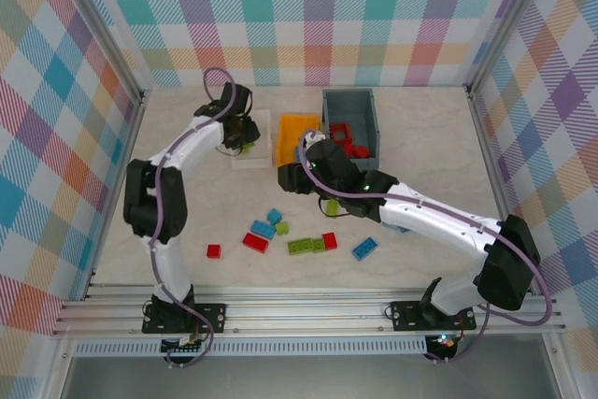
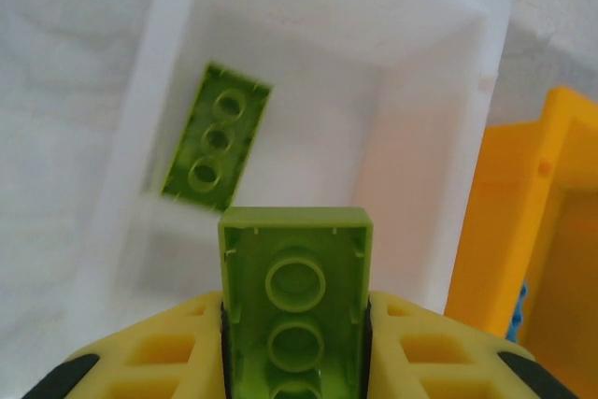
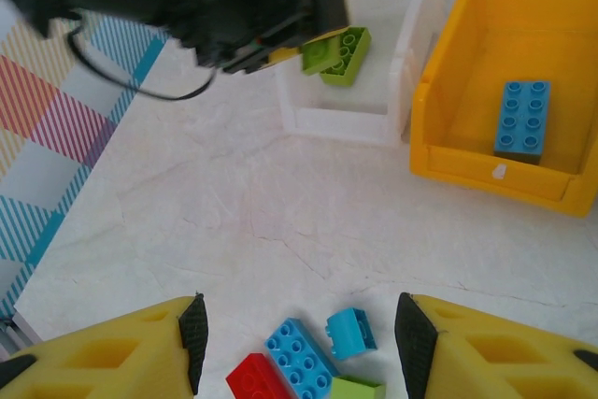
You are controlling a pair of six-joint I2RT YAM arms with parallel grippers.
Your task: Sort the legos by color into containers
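Marble tabletop [image 1: 430,137] below, we are centring the left gripper [image 2: 295,324], clamping a green brick [image 2: 295,268], over the white bin [image 2: 420,165].

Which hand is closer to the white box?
Left. The left hand is over the white box, holding a green brick; the right hand is away from it, above loose bricks.

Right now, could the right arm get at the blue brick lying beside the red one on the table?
Likely yes. The right gripper is open and empty, and the blue brick lies between its fingers with nothing over it. The red brick and a small cyan piece crowd its sides.
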